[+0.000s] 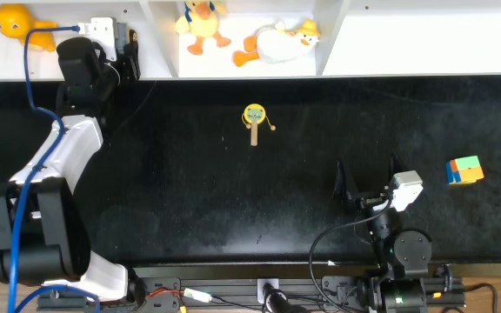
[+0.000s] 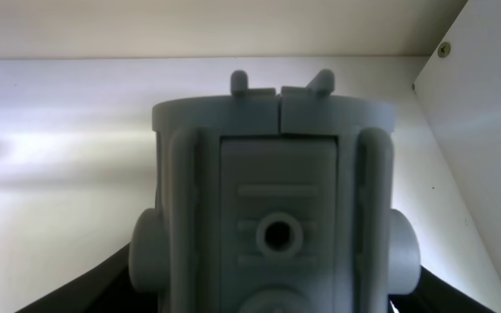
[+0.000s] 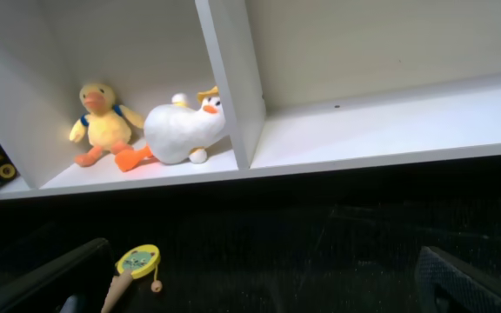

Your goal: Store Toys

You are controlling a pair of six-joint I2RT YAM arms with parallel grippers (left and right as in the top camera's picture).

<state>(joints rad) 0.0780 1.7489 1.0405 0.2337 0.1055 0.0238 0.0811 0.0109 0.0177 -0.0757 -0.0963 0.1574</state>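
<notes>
Top view and two wrist views of toy storage, judged partly complete. The shelf (image 1: 165, 43) runs along the far edge of the black table (image 1: 190, 191). Its middle compartment already holds a yellow duck plush (image 1: 203, 22) and, just beside it, a white goose plush (image 1: 281, 42). Its left compartment holds an orange duck (image 1: 11, 19).

The left gripper (image 1: 103, 33) sits inside that left compartment, near the orange duck. Its fingers appear to be clamped on either side of a grey toy (image 2: 277, 200), which is upright but not yet released. The right gripper (image 1: 368, 183) is held well above the table near its base, its fingers spread wide and holding nothing.

Two toys lie unstored on the table, well apart: a rattle drum (image 1: 254, 117) near the middle, and a colour cube (image 1: 464, 170) to the right. Release of the grey toy and storage of these two appear to be what is left.
</notes>
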